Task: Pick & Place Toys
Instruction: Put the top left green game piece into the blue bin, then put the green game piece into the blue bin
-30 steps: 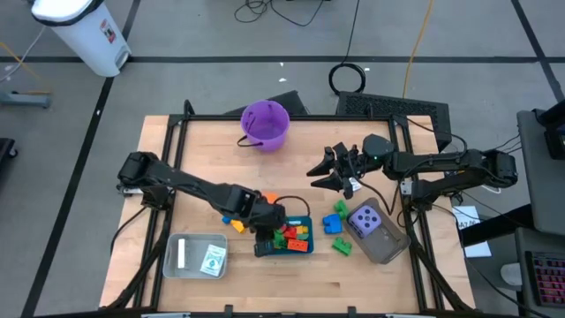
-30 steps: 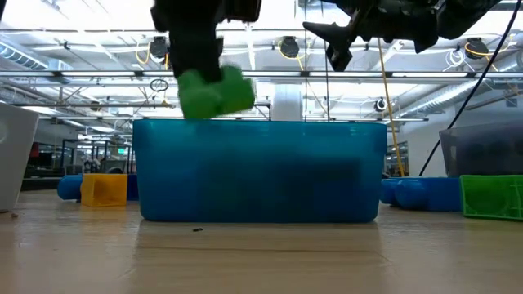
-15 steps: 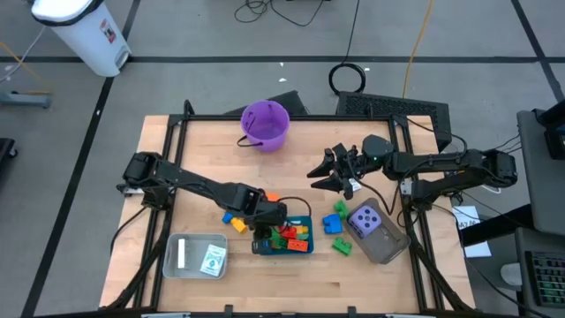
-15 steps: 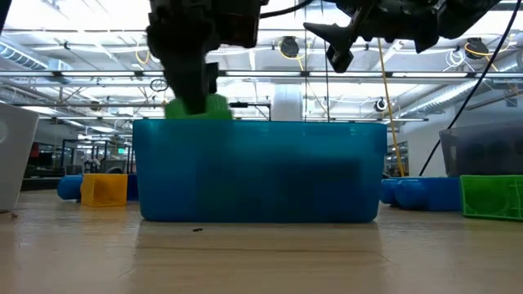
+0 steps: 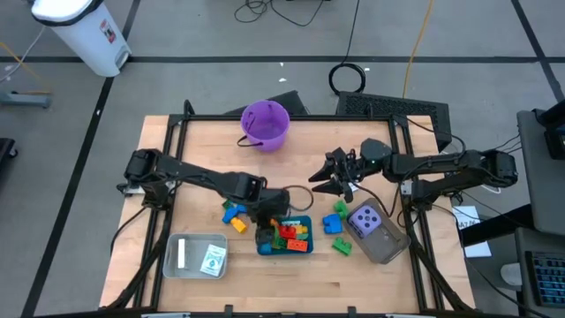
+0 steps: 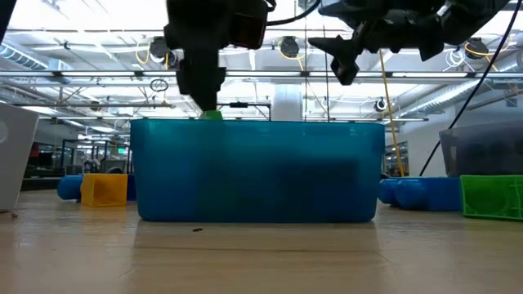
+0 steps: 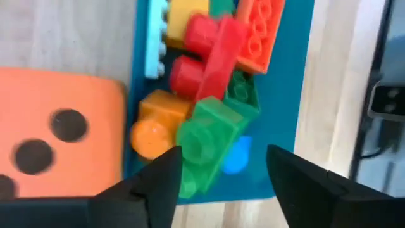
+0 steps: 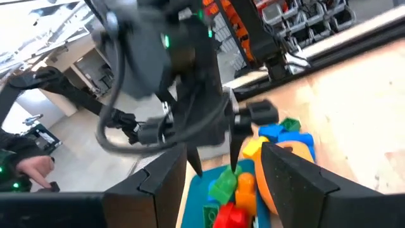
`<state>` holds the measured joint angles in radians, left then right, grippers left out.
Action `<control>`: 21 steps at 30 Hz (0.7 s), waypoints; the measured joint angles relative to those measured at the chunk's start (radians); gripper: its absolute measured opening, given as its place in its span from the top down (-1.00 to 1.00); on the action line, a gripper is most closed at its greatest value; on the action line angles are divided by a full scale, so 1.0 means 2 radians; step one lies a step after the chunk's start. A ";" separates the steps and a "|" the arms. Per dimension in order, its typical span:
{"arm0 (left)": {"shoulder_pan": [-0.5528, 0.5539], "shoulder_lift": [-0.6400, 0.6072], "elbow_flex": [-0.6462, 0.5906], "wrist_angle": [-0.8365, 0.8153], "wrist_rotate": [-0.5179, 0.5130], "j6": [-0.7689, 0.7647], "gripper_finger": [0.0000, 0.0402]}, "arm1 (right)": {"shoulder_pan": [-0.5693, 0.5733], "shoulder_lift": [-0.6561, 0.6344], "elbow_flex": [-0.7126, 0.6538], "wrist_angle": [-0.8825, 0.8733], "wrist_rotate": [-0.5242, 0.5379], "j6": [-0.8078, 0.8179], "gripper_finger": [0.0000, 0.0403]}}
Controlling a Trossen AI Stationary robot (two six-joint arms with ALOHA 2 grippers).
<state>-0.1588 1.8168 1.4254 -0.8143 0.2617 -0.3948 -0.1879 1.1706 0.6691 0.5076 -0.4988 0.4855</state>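
Bricks fill much of the teal tray already: from the left wrist camera I count red, orange, yellow and a green brick lying loose on the pile, with an orange die just outside the tray wall. My left gripper hangs over the tray's left end with its fingers spread either side of that green brick and not touching it, so I judge this drop done.

Plenty is left. On the bare table I see a blue and a yellow brick left of the tray, and blue and green bricks between the tray and the dark tray, which holds the purple die. The grey tray at the front left holds cards. The purple bucket stands at the back; whether anything is in it, I cannot tell.

My right gripper waits in the air above the table, right of centre, fingers apart and holding nothing.

I would call the job roughly half finished.
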 joint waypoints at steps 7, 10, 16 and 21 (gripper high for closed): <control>0.034 -0.023 0.049 -0.070 0.027 0.002 -0.26 | 0.000 0.000 -0.017 0.025 0.000 0.019 0.03; 0.046 -0.046 0.057 -0.119 0.026 0.018 -0.25 | 0.000 0.000 -0.017 0.028 0.000 0.019 0.03; 0.067 -0.093 0.058 -0.243 -0.030 0.030 -0.23 | 0.000 0.000 -0.017 0.029 0.000 0.018 0.03; 0.074 -0.117 0.056 -0.328 -0.125 -0.011 -0.23 | 0.000 0.000 -0.017 0.029 0.001 0.017 0.03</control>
<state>-0.0099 1.5822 1.5384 -1.4694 0.0107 -0.4167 -0.1879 1.1706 0.6346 0.5648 -0.4978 0.5194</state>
